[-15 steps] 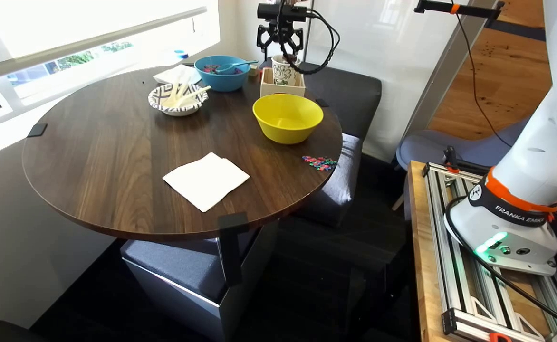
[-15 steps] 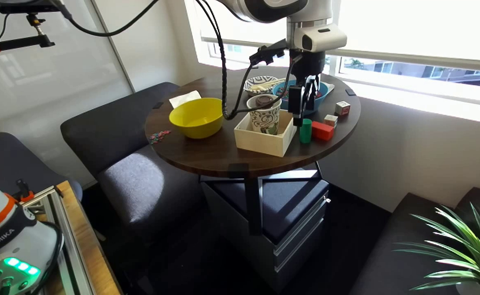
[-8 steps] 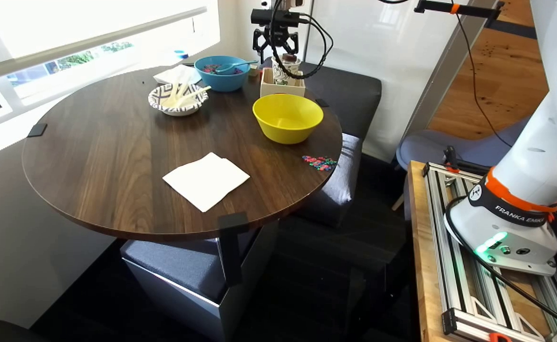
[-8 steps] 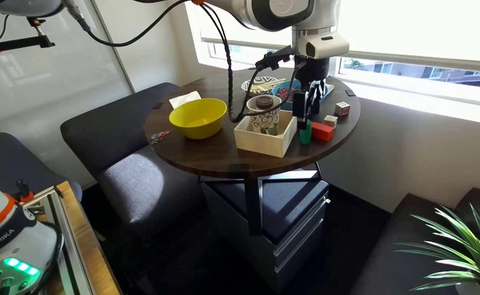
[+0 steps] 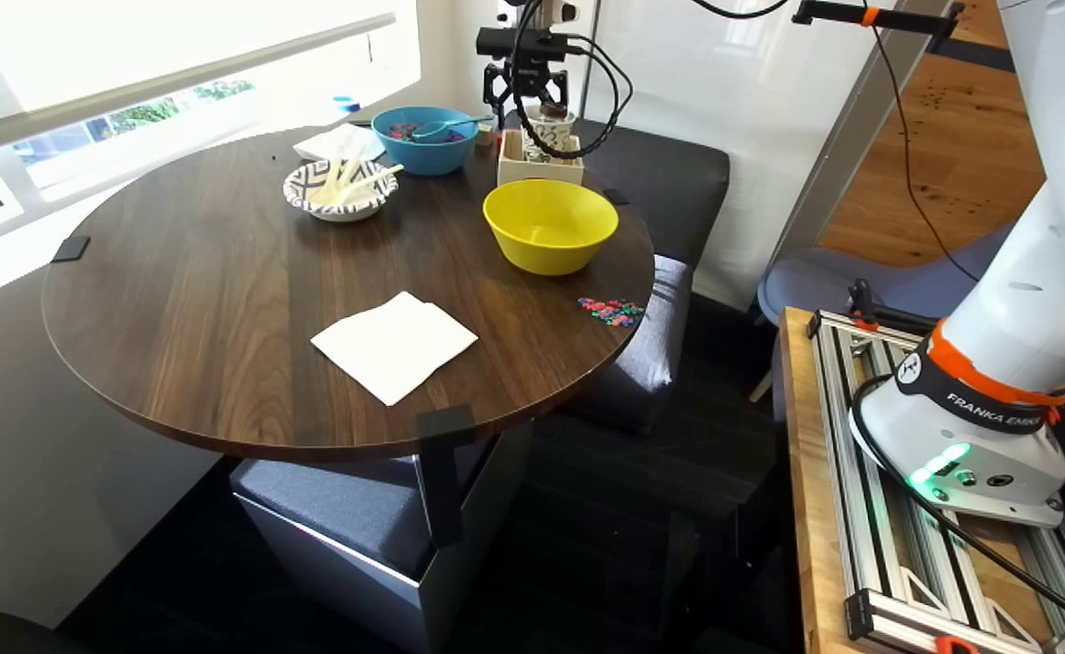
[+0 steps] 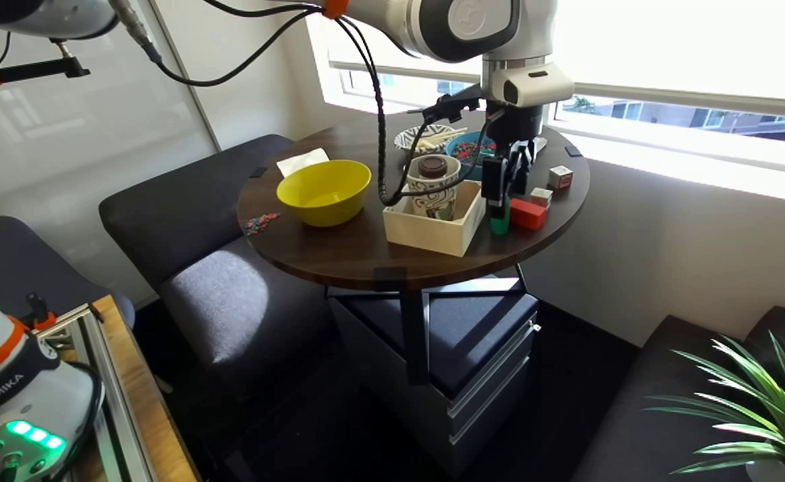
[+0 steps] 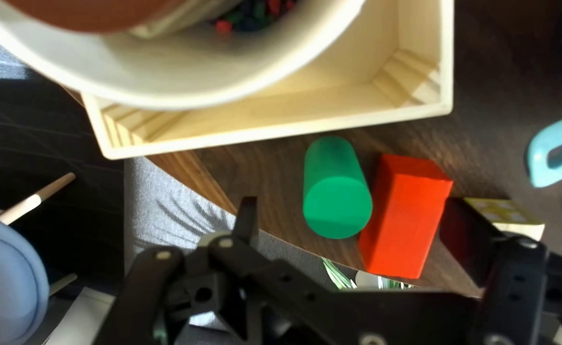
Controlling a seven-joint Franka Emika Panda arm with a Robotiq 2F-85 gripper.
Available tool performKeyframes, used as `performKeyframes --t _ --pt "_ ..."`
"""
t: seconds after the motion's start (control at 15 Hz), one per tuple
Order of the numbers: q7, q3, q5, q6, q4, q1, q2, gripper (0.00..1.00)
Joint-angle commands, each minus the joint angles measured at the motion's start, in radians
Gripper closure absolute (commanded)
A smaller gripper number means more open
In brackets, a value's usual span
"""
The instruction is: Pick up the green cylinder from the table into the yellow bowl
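Observation:
The green cylinder [image 7: 337, 206] stands upright on the dark table [image 5: 196, 300], beside a red block. In an exterior view its lower part [image 6: 500, 226] shows below a finger that hides its top. My gripper [image 7: 357, 221] is open and empty above it; in the wrist view the cylinder and red block lie between its fingers. The gripper also shows in both exterior views [image 5: 526, 98] [image 6: 505, 195]. The yellow bowl [image 5: 551, 227] stands on the table beside the wooden box and looks empty; it also shows in an exterior view [image 6: 325, 194].
A pale wooden box [image 6: 426, 233] holding a patterned paper cup [image 6: 434, 201] stands close beside the cylinder. The red block [image 7: 408, 215] is on its other side, with small letter blocks [image 6: 560, 177] near. A blue bowl [image 5: 425, 150] with a spoon stands behind.
My open gripper has come down toward the green cylinder, and its near finger now covers the cylinder's top in an exterior view. The objects on the table have not moved.

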Motion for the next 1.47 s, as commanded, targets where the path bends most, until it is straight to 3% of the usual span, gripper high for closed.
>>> performKeyframes --t 0.0,0.6,0.8,0.87,0.93,1.0,1.13,1.27,1.33,1.4 --pt "0.021 0.004 0.013 -0.026 0.040 -0.006 0.031 0.03" --pt "0.023 0.007 0.016 -0.038 0.039 -0.006 0.025 0.05" --pt "0.021 0.007 0.016 -0.026 0.014 -0.003 0.008 0.10" --pt "0.023 0.006 0.015 -0.027 0.011 -0.002 0.006 0.21" --pt "0.023 0.006 0.016 -0.027 0.006 -0.002 0.003 0.23" --pt "0.022 0.006 0.016 -0.024 -0.002 -0.001 -0.002 0.41" --pt "0.022 0.006 0.016 -0.024 -0.013 0.001 -0.011 0.59" --pt "0.024 0.007 0.016 -0.021 -0.017 0.002 -0.014 0.66" --pt "0.028 0.006 0.018 -0.021 -0.017 0.002 -0.014 0.81" --pt "0.031 0.006 0.019 -0.022 -0.016 0.002 -0.015 0.88"
